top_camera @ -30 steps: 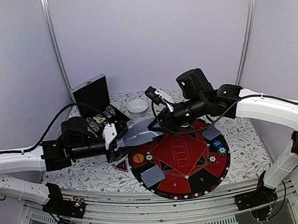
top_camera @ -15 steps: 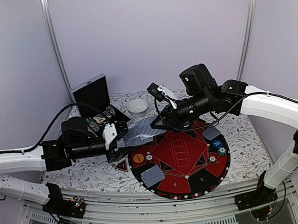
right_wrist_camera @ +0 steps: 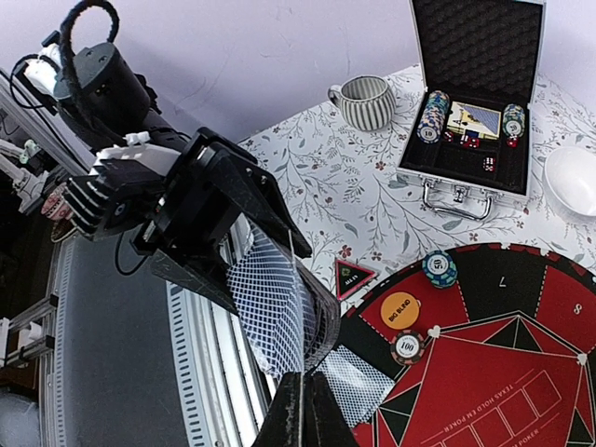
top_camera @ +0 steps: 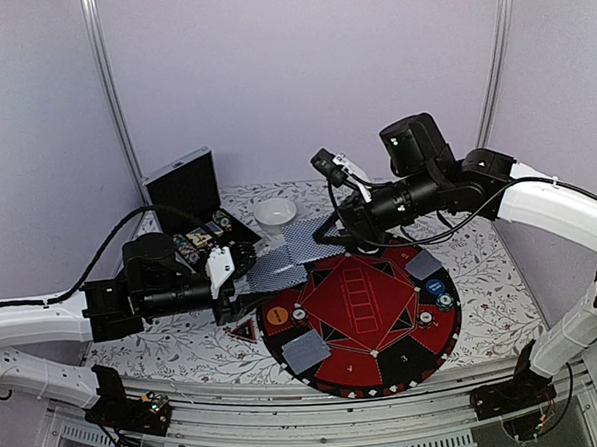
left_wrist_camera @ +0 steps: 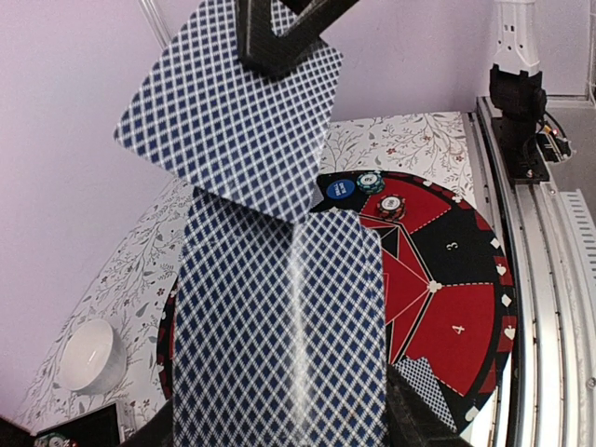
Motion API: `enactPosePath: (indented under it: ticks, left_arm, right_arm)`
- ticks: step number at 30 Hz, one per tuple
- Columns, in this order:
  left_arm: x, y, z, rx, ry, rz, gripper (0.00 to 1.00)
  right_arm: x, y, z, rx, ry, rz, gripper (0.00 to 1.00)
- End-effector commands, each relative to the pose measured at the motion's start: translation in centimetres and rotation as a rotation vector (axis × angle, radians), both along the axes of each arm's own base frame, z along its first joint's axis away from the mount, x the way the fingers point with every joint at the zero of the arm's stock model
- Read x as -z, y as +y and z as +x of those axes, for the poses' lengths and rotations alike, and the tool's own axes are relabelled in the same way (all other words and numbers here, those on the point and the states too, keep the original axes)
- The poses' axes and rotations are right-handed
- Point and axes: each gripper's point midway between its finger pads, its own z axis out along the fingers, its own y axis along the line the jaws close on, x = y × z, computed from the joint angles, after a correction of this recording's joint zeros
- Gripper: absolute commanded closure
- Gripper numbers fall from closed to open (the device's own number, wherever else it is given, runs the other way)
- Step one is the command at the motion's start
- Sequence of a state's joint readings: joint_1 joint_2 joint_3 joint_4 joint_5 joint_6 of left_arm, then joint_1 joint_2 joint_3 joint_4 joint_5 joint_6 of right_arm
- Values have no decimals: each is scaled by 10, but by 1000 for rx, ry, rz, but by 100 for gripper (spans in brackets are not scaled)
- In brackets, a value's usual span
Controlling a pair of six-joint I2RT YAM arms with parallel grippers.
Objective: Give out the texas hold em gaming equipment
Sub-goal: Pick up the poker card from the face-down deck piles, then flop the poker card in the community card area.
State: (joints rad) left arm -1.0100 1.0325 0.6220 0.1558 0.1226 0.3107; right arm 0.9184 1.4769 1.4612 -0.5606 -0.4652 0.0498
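From above: gripping the deck [top_camera: 273, 275] in the left end effector [top_camera: 243, 268], clamped on it just off the far-left edge of the mat [top_camera: 368, 305]. Pinching one card [top_camera: 301, 241] tight in the right end effector [top_camera: 329, 232], over the mat's far rim.

Left wrist: card hanging above the deck.

Right wrist: card edge-on, very thin.

Probably light, slick and bendy, so best pinched gently near an edge.
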Motion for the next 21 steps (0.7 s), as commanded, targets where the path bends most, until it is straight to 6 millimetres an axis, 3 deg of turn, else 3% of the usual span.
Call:
enactPosePath:
  ticks: [1, 3, 5, 8, 12, 16, 21]
  left_arm:
    - [-19, -7, -4, 23, -30, -47, 47]
    - [-19, -6, -4, 23, -30, -48, 47]
    - [-21, -6, -4, 25, -32, -52, 47]
    - [-24, -5, -5, 24, -37, -58, 47]
    - [-23, -6, -5, 26, -33, -58, 47]
    - [-22, -7, -6, 32, -25, -56, 47]
    - [-24, -6, -6, 32, -28, -60, 47]
  right_arm:
    - [-31, -8, -5, -13, -13, 72, 97]
    - [-33, -24, 13, 77, -6, 70, 97]
    - [-24, -54, 43, 255, 23, 32, 97]
    - [14, -103, 76, 521, 92, -119, 97]
    - [75, -143, 81, 704, 177, -390, 97]
    - [119, -172, 73, 809, 273, -601, 98]
    - [165, -186, 51, 851, 357, -798, 98]
